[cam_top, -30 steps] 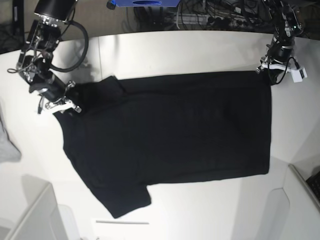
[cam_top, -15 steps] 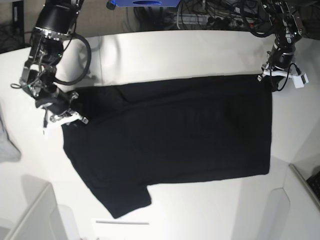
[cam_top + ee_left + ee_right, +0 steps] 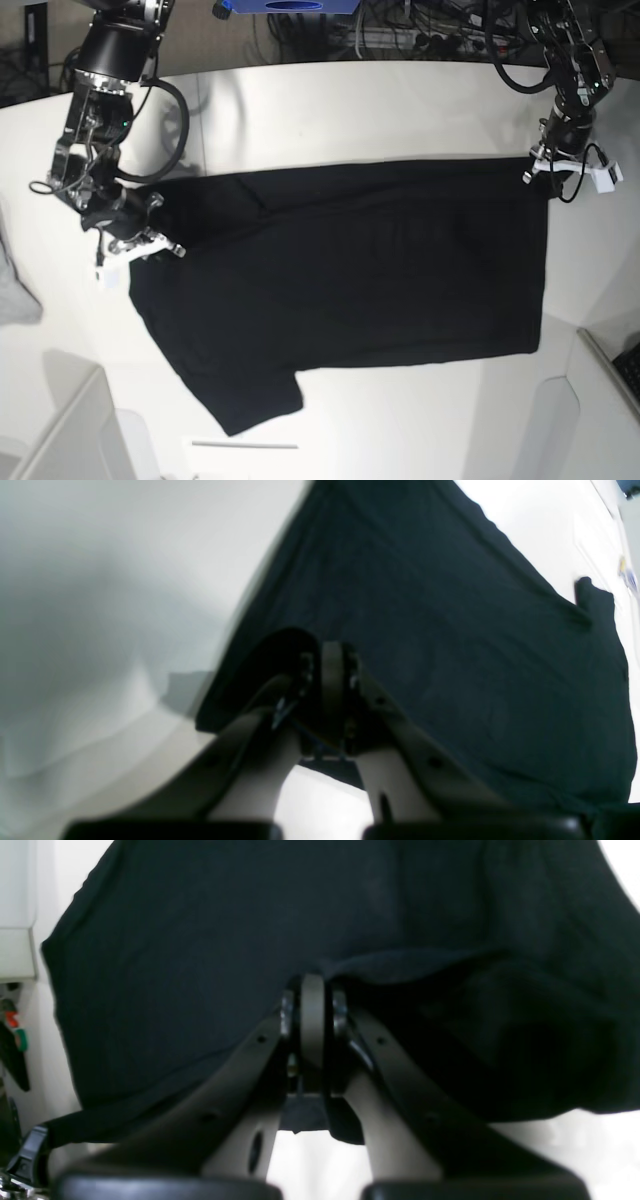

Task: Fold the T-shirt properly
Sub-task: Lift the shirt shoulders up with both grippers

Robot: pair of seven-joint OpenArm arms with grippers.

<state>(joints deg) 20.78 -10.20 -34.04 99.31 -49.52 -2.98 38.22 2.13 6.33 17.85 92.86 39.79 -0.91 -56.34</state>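
The black T-shirt (image 3: 350,280) lies spread on the white table (image 3: 330,100), plain side up, no print showing. My left gripper (image 3: 538,170) is shut on the shirt's far right corner; in the left wrist view (image 3: 327,672) the jaws pinch the cloth (image 3: 450,630) at its edge. My right gripper (image 3: 140,245) is shut on the shirt's far left edge by the sleeve, which is folded onto the body. In the right wrist view (image 3: 312,1007) the cloth (image 3: 225,940) drapes from the closed jaws. The near sleeve (image 3: 255,400) lies flat.
A light grey cloth (image 3: 15,290) lies at the table's left edge. White bins stand at the front left (image 3: 70,430) and front right (image 3: 590,400). A thin white strip (image 3: 245,445) lies near the front edge. Cables (image 3: 400,30) run behind the table.
Both grippers have moved toward the table's front, drawing the shirt's far edge with them. The far left sleeve has folded further onto the body.
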